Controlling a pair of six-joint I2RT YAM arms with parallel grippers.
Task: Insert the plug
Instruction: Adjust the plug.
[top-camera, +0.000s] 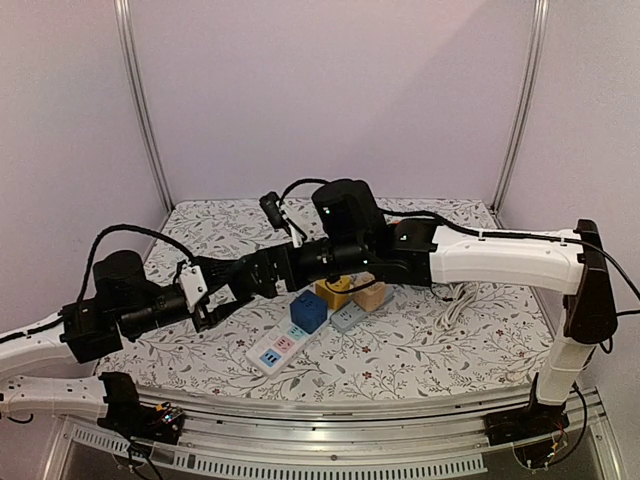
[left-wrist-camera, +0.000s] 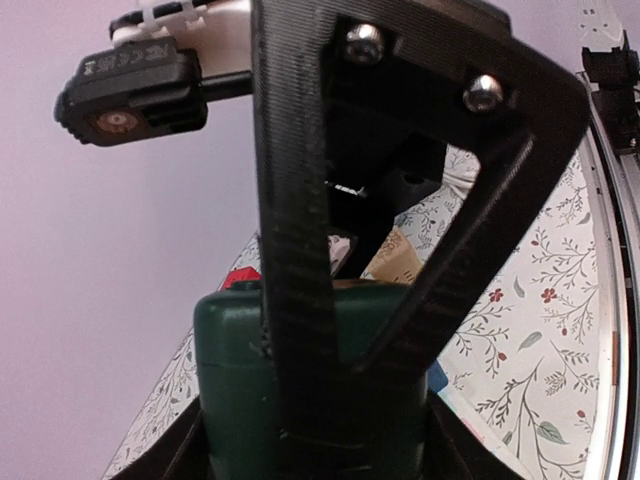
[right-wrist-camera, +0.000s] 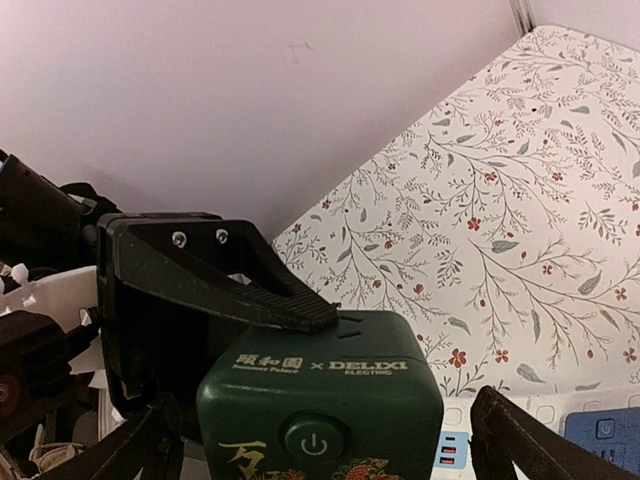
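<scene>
The plug is a dark green cube adapter (right-wrist-camera: 330, 390) with a power button and gold lettering. It is held in the air between both grippers and also shows in the left wrist view (left-wrist-camera: 235, 380). My left gripper (left-wrist-camera: 315, 445) is shut on it, and one of its fingers (right-wrist-camera: 270, 300) lies along the cube's top. My right gripper (right-wrist-camera: 320, 430) straddles the cube with its jaws apart and small gaps on both sides. In the top view the grippers meet at mid-table, left (top-camera: 250, 282) and right (top-camera: 285, 268), and the cube is hidden there. A white power strip (top-camera: 283, 345) lies below them.
On the floral cloth stand a blue cube (top-camera: 308, 312), a yellow cube (top-camera: 335, 293), a tan block (top-camera: 370, 295) and a grey strip (top-camera: 350, 318). A white cable (top-camera: 455, 300) coils at the right. Metal frame posts stand at the back corners.
</scene>
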